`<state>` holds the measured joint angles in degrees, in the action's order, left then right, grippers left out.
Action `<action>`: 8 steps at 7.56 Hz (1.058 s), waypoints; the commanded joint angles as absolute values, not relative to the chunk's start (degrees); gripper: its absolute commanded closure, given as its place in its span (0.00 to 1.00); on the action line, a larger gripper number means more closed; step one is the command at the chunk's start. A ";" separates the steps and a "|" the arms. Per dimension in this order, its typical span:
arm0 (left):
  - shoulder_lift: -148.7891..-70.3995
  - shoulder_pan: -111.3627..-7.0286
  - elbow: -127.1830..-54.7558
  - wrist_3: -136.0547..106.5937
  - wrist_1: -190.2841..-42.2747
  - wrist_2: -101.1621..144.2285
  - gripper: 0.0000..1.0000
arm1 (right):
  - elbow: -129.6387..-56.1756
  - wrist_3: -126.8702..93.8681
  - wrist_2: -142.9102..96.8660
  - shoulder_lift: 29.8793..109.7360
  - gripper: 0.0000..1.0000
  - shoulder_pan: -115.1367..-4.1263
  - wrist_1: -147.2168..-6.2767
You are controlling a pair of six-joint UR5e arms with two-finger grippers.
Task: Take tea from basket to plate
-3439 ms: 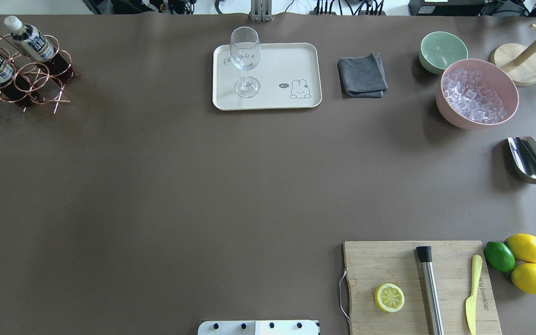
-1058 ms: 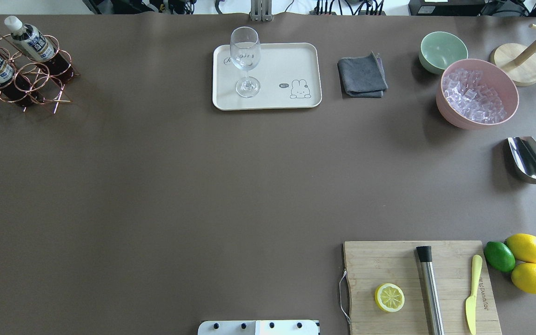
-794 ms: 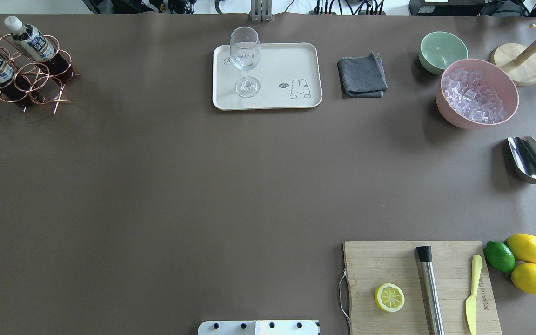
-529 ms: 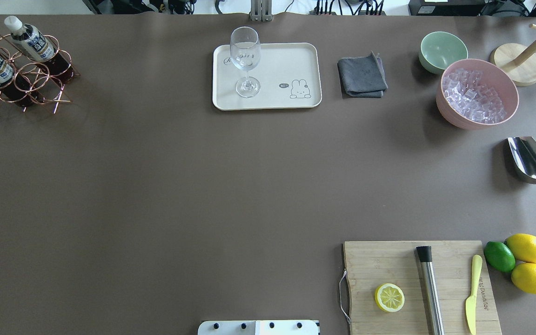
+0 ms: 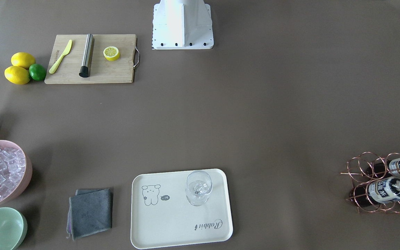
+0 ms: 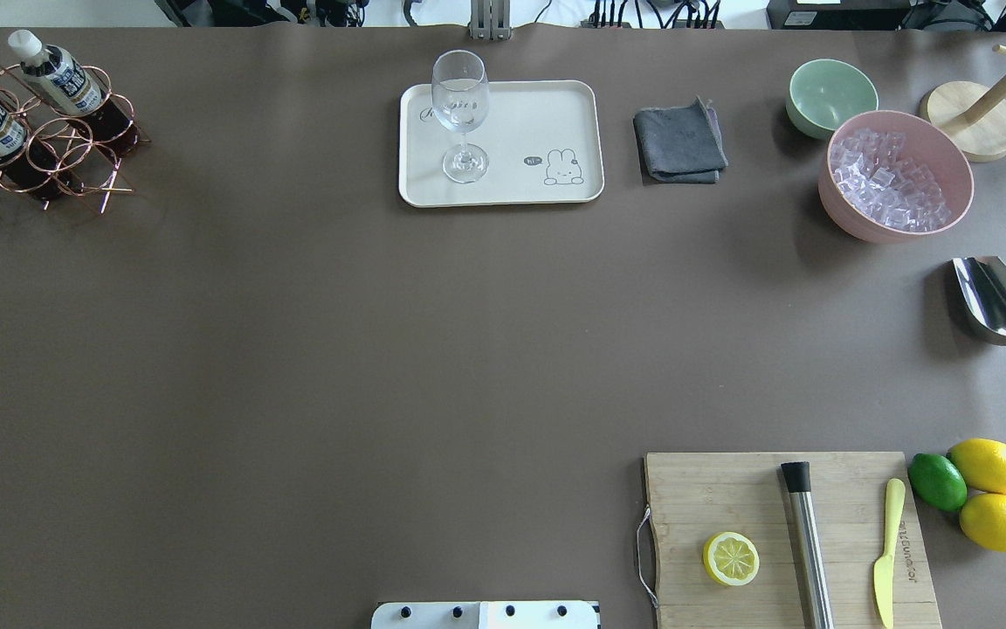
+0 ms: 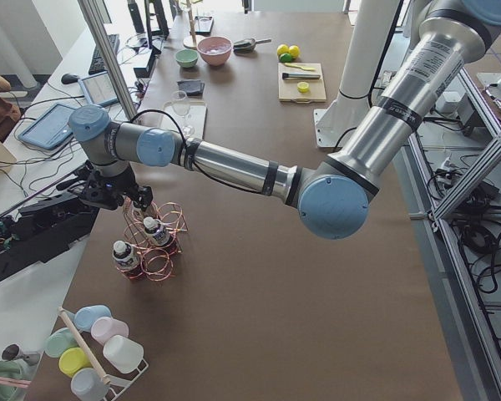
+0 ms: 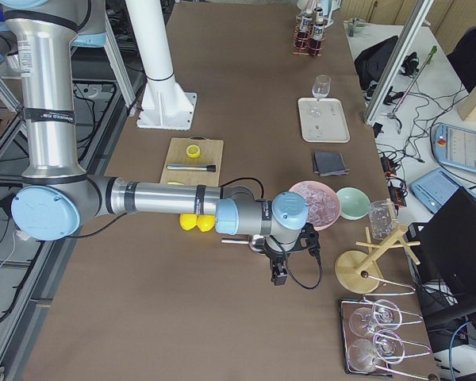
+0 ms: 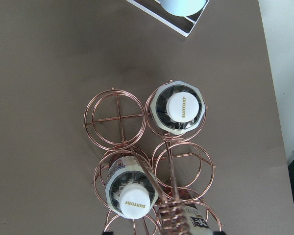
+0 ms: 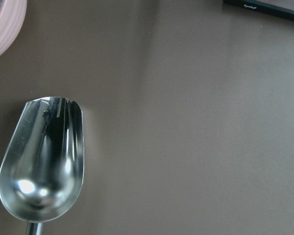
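The basket (image 6: 75, 162) stands at the table's far left, and also shows in the front view (image 5: 361, 173) and the left wrist view (image 9: 115, 117). It holds three tea bottles: two show white caps (image 9: 179, 106) (image 9: 134, 198), and a third (image 9: 196, 223) is partly cut off by the frame's bottom edge. My left gripper (image 7: 108, 194) hovers over the basket (image 7: 154, 246); it is mostly open, but I cannot tell whether it is moving. The cream plate (image 6: 538, 114) (image 5: 172, 222) carries a clear glass (image 6: 461, 114). My right gripper (image 8: 279, 274) hangs far off near a metal scoop (image 10: 41, 164); its state cannot be told.
A grey cloth (image 6: 679, 144), a mint bowl (image 6: 830, 94) and a pink bowl of ice (image 6: 894, 175) lie right of the plate. A cutting board (image 6: 782, 537) with a lemon half, muddler and knife sits front right, with lemons and a lime (image 6: 937, 481) beside it.
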<state>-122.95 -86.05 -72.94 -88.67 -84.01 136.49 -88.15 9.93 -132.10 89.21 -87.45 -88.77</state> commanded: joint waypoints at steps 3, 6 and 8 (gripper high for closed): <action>-122.87 -85.43 -73.04 -89.12 -84.20 136.49 1.00 | -88.24 9.93 -132.19 89.30 0.00 -87.45 -88.77; -123.05 -87.00 -74.17 -88.86 -83.06 136.84 1.00 | -88.33 9.93 -132.19 89.30 0.00 -87.45 -88.77; -122.70 -88.68 -85.26 -88.86 -69.53 136.76 1.00 | -88.33 9.93 -132.10 89.30 0.00 -87.45 -88.68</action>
<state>-123.03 -87.44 -75.99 -88.88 -80.51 136.80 -88.30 9.93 -132.18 89.30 -87.45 -88.77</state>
